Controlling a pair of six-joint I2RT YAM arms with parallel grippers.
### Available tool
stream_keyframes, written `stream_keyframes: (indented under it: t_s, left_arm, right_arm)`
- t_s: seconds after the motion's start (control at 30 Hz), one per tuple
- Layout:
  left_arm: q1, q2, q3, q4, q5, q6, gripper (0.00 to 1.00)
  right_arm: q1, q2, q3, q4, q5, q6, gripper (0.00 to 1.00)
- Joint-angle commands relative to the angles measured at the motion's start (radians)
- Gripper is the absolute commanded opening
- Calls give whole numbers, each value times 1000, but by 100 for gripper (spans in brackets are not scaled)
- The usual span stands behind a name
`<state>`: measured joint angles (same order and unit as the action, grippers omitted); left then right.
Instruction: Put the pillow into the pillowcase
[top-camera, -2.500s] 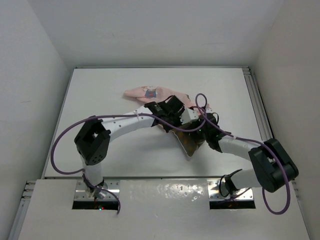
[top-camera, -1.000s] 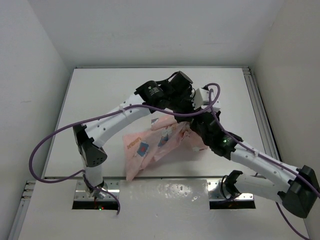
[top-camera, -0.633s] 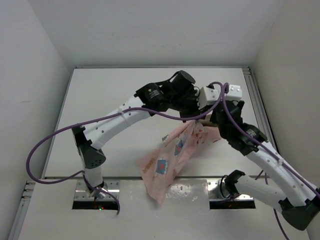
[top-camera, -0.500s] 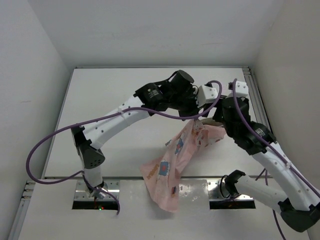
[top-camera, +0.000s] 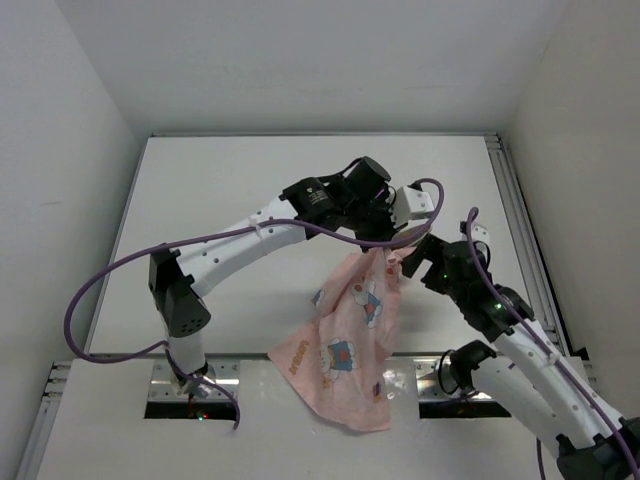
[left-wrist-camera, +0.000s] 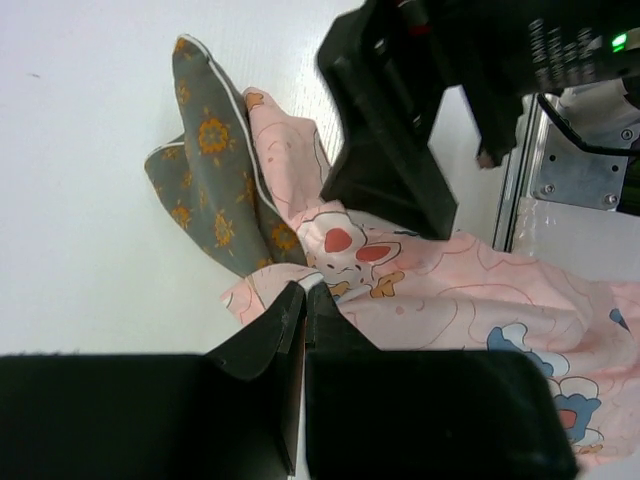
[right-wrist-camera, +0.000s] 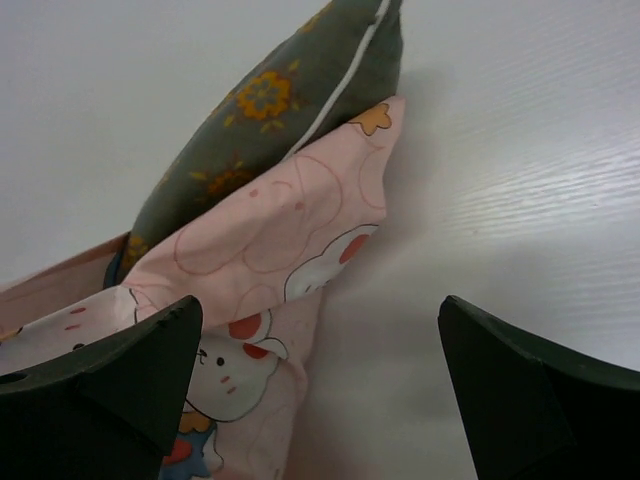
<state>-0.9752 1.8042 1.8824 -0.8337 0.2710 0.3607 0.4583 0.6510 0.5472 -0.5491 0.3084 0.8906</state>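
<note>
Above table (top-camera: 220, 200) | pink cartoon pillowcase (top-camera: 350, 340) hangs from clamped left claw (left-wrist-camera: 303, 297) | olive pillow (right-wrist-camera: 270, 110) pokes out | right claw (right-wrist-camera: 318, 312) spread, empty

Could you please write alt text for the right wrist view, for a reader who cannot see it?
An olive-brown pillow with orange dots pokes up out of the pink cartoon-print pillowcase, which covers its lower part, with the white table behind them. The right gripper stands wide open at the bottom corners, holding nothing.

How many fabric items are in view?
2: the pink pillowcase, pinched by the left end effector and draping toward the near edge; the olive pillow, partly covered by it.
</note>
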Motion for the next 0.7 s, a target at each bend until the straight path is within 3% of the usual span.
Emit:
stream_keyframes:
  t_s: [0.0,0.2,0.43,0.57,0.6,0.67]
  left_arm:
    - [3,-39,4,90,19,-6,0]
    - [1,-49,-48,100,10,-5,0]
    - [3,-45,-63,114,20,-9,0]
    - [3,-43,-66,117,22,-12,0]
    - [3,-42,-71,120,22,-14,0]
    - [1,-43,-75,122,23,-17,0]
  right_arm:
    - [-4,61,-15,193,-95,57,99]
    - [-55,119,-49,365,-163,79,99]
    - [-105,182,-153,448,-198,252,98]
    - [-110,229,-233,607,-255,307,95]
    - [-110,248,-230,612,-259,307,92]
    - [-110,304,-214,612,-273,286,75]
